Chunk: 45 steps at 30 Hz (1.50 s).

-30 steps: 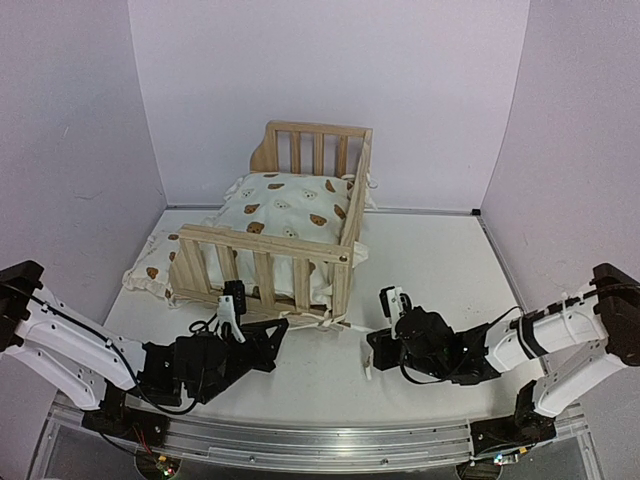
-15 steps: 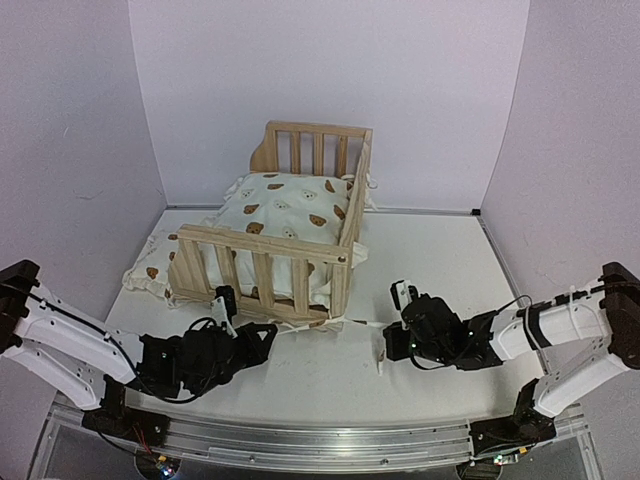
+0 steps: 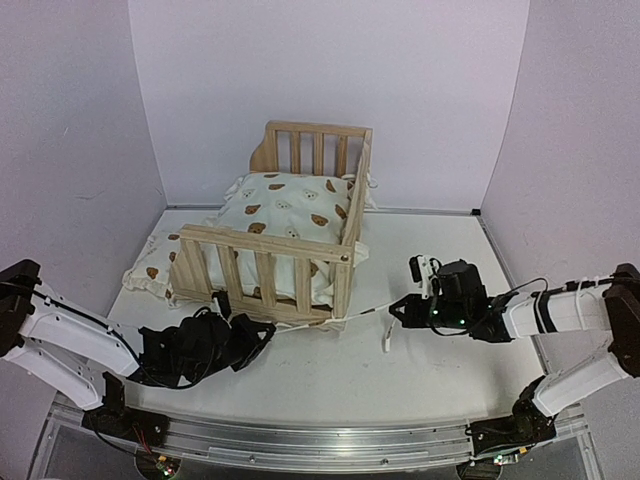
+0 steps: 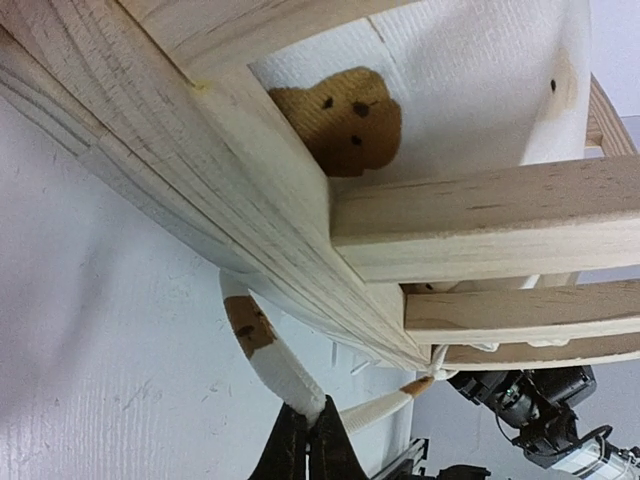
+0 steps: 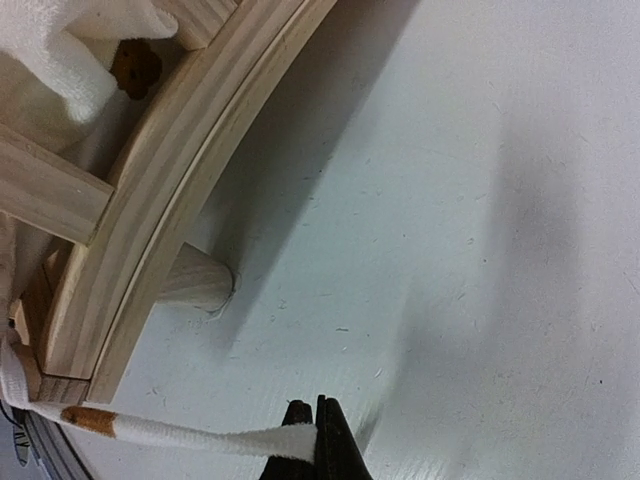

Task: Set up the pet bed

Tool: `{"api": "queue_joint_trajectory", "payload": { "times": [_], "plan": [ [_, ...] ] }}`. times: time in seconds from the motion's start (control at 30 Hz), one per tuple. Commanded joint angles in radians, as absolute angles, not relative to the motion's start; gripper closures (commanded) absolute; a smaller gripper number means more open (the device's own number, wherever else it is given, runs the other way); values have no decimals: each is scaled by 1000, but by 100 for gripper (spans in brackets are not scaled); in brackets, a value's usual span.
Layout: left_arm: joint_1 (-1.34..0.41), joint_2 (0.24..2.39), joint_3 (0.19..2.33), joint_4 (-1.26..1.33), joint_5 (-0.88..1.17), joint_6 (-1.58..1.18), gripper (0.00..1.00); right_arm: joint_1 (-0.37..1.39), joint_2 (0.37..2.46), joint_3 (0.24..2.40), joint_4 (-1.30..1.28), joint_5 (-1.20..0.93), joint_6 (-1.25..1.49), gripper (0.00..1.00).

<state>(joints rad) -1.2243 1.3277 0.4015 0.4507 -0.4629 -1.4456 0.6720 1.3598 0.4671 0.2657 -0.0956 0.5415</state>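
Note:
The pet bed's pine frame (image 3: 268, 262) stands mid-table with the cream bear-print cushion (image 3: 285, 205) in it. The small matching pillow (image 3: 148, 268) lies on the table by the frame's left end. My left gripper (image 3: 262, 332) sits low at the front rail, shut on a cushion tie (image 4: 268, 352) that loops out from under the rail (image 4: 250, 230). My right gripper (image 3: 397, 310) is right of the front corner, shut on another tie (image 5: 190, 433). That tie (image 3: 365, 314) runs taut back to the frame's corner (image 5: 60, 350).
Purple walls close in the table on three sides. The bed's round foot (image 5: 195, 285) rests on the white tabletop (image 5: 450, 200) just ahead of my right gripper. A loose end of tie (image 3: 385, 342) hangs below the right gripper. The right arm shows in the left wrist view (image 4: 540, 410).
My right gripper has drawn its tie to the right and away from the frame, pulling it taut. My left arm has sunk lower and shifted slightly left, still holding its tie.

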Motion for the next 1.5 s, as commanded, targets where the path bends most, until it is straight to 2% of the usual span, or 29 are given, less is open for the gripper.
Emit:
{"api": "queue_joint_trajectory", "payload": {
  "times": [0.0, 0.1, 0.13, 0.17, 0.2, 0.27, 0.3, 0.33, 0.47, 0.53, 0.63, 0.77, 0.9, 0.93, 1.0, 1.1, 1.2, 1.3, 1.37, 1.47],
  "plan": [
    [-1180, 1324, 328, 226, -600, -1483, 100, 474, 1320, 448, 234, 138, 563, 100],
    [-1178, 1311, 334, 201, -601, -1429, 100, 463, 1304, 489, 135, 156, 534, 99],
    [-1177, 1294, 347, 171, -585, -1390, 96, 463, 1292, 516, 64, 176, 523, 70],
    [-1179, 1273, 369, 103, -576, -1366, 74, 465, 1268, 538, -24, 209, 522, 45],
    [-1193, 1248, 390, 70, -574, -1321, 51, 465, 1232, 549, -85, 248, 525, 27],
    [-1252, 1184, 408, 48, -602, -1223, 26, 465, 1144, 557, -170, 325, 516, 4],
    [-1293, 1158, 421, 26, -620, -1175, 17, 466, 1104, 575, -207, 346, 491, 2],
    [-1314, 1136, 437, 18, -614, -1108, 13, 465, 1079, 603, -247, 345, 455, 2],
    [-1412, 1055, 530, 23, -525, -730, 12, 466, 1058, 746, -308, 74, 309, 2],
    [-1417, 1036, 602, 22, -375, -545, 12, 467, 1085, 824, -320, -97, 272, 2],
    [-1413, 1080, 823, -158, -277, -337, 12, 477, 1128, 912, -333, -314, 234, 2],
    [-1336, 1139, 1122, -362, -261, -135, 10, 519, 1173, 1029, -345, -372, 303, 2],
    [-1083, 1179, 1390, -505, -138, -113, 1, 638, 1221, 1157, -353, -267, 421, 2],
    [-1009, 1203, 1488, -560, -132, -131, 1, 670, 1242, 1199, -377, -228, 434, 2],
    [-837, 1276, 1620, -663, 3, -149, 0, 718, 1283, 1282, -413, -173, 462, 2],
    [-628, 1350, 1726, -751, 97, -175, 1, 742, 1354, 1382, -475, -106, 485, 2],
    [-440, 1397, 1736, -762, 195, -220, 3, 747, 1440, 1513, -595, 30, 525, 2],
    [-302, 1432, 1674, -757, 230, -285, 6, 749, 1575, 1732, -783, 136, 518, 2],
    [-259, 1446, 1608, -741, 245, -304, 10, 751, 1675, 1870, -902, 161, 496, 2],
    [-253, 1416, 1490, -686, 267, -318, 10, 763, 1790, 2052, -1034, 230, 463, 2]
  ]
}}
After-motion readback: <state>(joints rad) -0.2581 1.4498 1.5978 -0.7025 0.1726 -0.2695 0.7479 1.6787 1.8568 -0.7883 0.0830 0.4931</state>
